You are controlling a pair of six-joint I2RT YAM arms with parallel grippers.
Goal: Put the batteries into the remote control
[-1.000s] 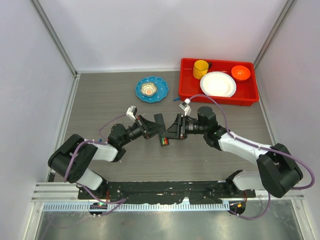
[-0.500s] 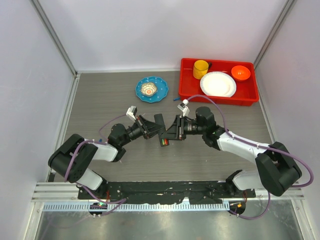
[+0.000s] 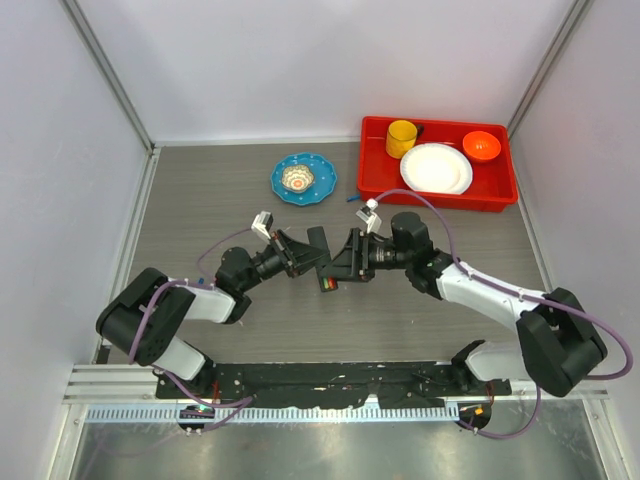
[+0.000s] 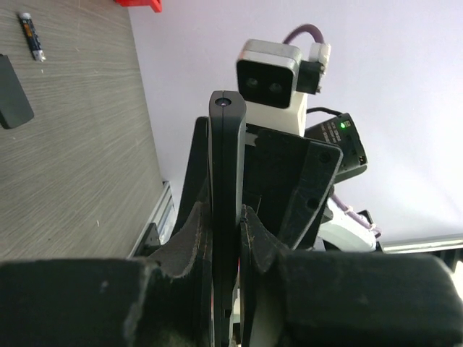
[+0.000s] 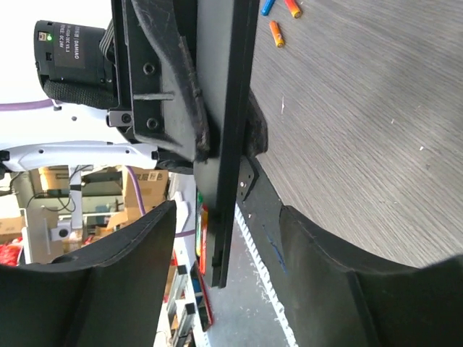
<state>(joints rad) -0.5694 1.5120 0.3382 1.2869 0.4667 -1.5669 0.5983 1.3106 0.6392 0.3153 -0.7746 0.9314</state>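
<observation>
My left gripper [image 3: 308,256] is shut on the remote control [image 3: 320,240], a slim black bar held above the table. In the left wrist view the remote [image 4: 226,144] stands edge-on, clamped between the fingers of that gripper [image 4: 226,217]. My right gripper [image 3: 345,262] faces it from the right and is open. In the right wrist view the right gripper's [image 5: 228,217] fingers straddle the remote's end [image 5: 231,108] without touching. Red and green colour shows in the remote's compartment [image 5: 203,242]. Loose orange batteries [image 5: 277,32] lie on the table beyond.
A small flat black squarish piece [image 4: 13,90] and a loose blue and white battery [image 4: 32,36] lie on the table. A blue plate with a small bowl [image 3: 303,178] sits at the back. A red tray [image 3: 375,165] holds a yellow cup, a white plate and an orange bowl.
The right gripper has opened wider. The left arm and the remote stay almost still.
</observation>
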